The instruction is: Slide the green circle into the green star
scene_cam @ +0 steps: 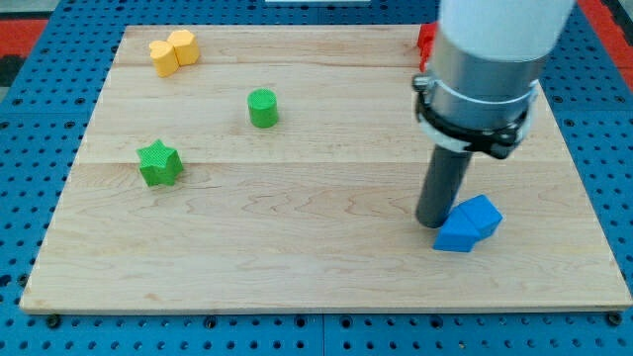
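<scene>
The green circle (pixel 262 107), a short cylinder, stands on the wooden board at the view's upper left of centre. The green star (pixel 158 163) lies lower and further to the view's left, apart from the circle. My tip (pixel 433 222) is far to the view's right of both green blocks, at the lower right of the board. It stands right against the left side of two blue blocks (pixel 468 225), which sit touching each other.
Two yellow blocks (pixel 172 51) sit together at the board's top left corner. A red block (pixel 426 42) shows at the top edge, partly hidden behind the arm. The board (pixel 297 257) lies on a blue pegboard surface.
</scene>
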{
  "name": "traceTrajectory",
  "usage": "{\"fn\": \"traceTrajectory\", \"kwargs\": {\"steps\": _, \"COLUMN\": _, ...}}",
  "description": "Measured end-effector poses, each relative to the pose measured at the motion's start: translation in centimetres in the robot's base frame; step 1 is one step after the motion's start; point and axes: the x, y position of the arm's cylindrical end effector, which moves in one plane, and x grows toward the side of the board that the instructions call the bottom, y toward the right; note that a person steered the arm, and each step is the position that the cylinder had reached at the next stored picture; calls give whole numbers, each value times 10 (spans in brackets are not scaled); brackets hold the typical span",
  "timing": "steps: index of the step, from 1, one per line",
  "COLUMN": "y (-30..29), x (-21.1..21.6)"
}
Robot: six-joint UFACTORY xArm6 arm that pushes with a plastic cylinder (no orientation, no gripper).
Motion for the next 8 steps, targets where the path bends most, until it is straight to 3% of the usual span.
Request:
{"fn": "traceTrajectory", "kwargs": {"steps": 2, "y": 42, "x": -10}}
{"fn": "traceTrajectory", "kwargs": {"steps": 4, "y": 23, "x": -47}}
{"fn": "traceTrajectory", "kwargs": {"steps": 6, "y": -101, "x": -155}}
{"fn": "traceTrajectory", "kwargs": {"steps": 7, "y": -150, "x": -183}}
{"fn": "traceTrajectory", "kwargs": {"steps": 8, "y": -202, "x": -147}}
